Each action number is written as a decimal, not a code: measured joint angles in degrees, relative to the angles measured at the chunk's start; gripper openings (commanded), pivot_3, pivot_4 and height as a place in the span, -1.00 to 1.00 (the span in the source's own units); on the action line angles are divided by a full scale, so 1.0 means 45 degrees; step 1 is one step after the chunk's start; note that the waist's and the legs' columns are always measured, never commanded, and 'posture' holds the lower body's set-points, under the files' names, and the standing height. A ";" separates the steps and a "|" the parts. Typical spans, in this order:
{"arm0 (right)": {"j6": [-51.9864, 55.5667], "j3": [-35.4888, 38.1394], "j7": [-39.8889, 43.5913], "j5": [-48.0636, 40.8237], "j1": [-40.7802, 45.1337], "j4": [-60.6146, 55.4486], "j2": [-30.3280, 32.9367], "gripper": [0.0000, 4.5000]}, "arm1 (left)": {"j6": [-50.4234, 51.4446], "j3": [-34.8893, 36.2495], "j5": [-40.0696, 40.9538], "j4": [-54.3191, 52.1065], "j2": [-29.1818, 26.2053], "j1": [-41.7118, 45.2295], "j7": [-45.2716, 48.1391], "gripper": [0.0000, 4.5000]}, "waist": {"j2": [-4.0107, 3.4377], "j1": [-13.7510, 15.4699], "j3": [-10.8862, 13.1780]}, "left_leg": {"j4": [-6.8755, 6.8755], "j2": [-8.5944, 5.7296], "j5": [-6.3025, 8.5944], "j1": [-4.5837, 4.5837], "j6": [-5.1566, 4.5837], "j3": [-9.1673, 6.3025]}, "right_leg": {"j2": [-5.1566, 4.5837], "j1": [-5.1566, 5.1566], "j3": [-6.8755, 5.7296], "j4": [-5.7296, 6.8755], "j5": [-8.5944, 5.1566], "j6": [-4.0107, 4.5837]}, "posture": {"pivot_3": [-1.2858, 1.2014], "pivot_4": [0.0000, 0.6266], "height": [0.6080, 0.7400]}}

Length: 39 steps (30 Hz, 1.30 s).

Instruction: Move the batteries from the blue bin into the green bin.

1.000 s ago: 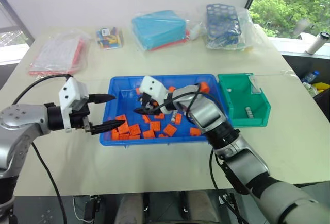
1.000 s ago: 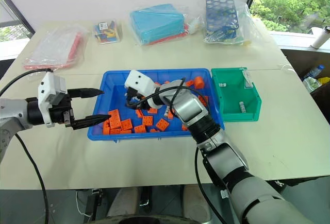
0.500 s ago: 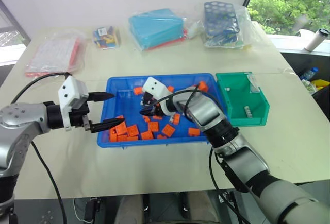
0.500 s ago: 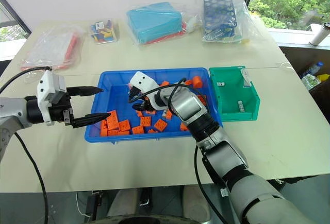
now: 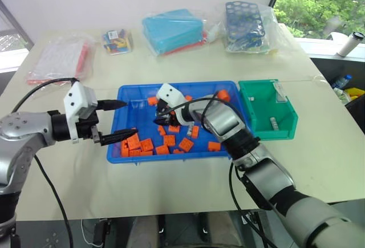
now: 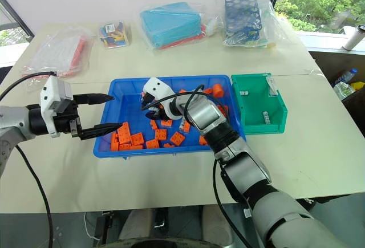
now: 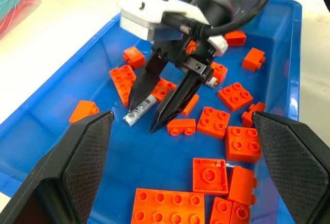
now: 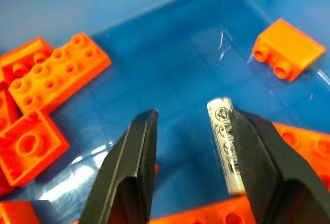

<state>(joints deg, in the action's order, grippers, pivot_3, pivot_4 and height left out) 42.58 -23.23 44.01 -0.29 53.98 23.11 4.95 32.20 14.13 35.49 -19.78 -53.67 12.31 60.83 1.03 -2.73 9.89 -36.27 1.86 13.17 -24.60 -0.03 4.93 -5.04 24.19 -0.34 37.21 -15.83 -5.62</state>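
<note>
Where finger overlaps, battery (image 8: 227,142) half hidden.

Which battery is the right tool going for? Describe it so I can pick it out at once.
Start at the blue bin in the middle of the table. Its left half has a bare patch of floor ringed by orange blocks, where the right tool hangs open. The battery lies by one fingertip: the only thin white printed cylinder there.

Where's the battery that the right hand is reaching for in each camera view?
Left eye: hidden under the right hand; can't make it out.
Right eye: same, not discernible.
Left wrist: battery lying on the blue bin floor, beside one black fingertip.
Right wrist: battery against the inner side of one finger.
Shared landmark: the lone orange wedge block nearby.
</note>
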 measured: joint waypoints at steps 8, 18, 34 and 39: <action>-0.1396 -0.0227 -0.0043 0.0499 0.0164 0.1453 -0.0147 -0.82 | 0.0003 -0.0011 0.0001 0.0000 0.0000 0.0045 -0.0001 1.00 | 0.0007 0.0006 -0.0004 | -0.0019 0.0007 -0.0002 0.0004 0.0000 -0.0001 | 0.0018 -0.0005 0.0002 0.0021 0.0000 -0.0001 | 0.03 -0.52 0.96; -0.0330 0.0033 0.0345 0.0169 -0.0226 0.0361 0.0093 -0.95 | 0.0022 -0.0356 0.0043 -0.0005 0.0001 0.0287 0.0262 1.00 | 0.0007 0.0038 -0.0004 | -0.0025 0.0010 -0.0002 0.0003 0.0000 -0.0002 | 0.0022 -0.0008 0.0002 0.0021 0.0000 -0.0002 | 0.03 -0.52 0.96; 0.5463 0.6090 0.0131 -0.2461 -0.2658 -0.6151 0.8398 -0.95 | -0.0243 -0.1895 0.0007 0.0418 0.0863 0.1003 0.0969 1.00 | 0.0005 0.0342 0.0000 | -0.0186 0.0005 0.0033 -0.0141 -0.0060 -0.0027 | 0.0041 0.0041 -0.0027 0.0012 0.0003 -0.0005 | 0.03 -0.52 0.96; 0.5436 0.6326 0.0049 -0.2613 -0.3826 -0.6485 0.9054 -0.50 | -0.0542 -0.2095 -0.0143 0.0723 0.1007 0.1247 0.1144 1.00 | 0.0005 0.0362 0.0000 | -0.0196 0.0017 0.0031 -0.0140 -0.0059 -0.0045 | 0.0083 0.0041 -0.0024 0.0021 0.0004 -0.0005 | 0.03 -0.52 0.96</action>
<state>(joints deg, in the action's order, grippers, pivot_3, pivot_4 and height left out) 67.04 5.23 44.23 -12.05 36.76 -6.07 45.69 29.76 4.71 34.85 -16.52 -49.14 17.92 65.98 1.05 -1.10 9.89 -37.15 1.94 13.31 -25.23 -0.30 4.73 -4.67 24.37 -0.45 37.30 -15.82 -5.64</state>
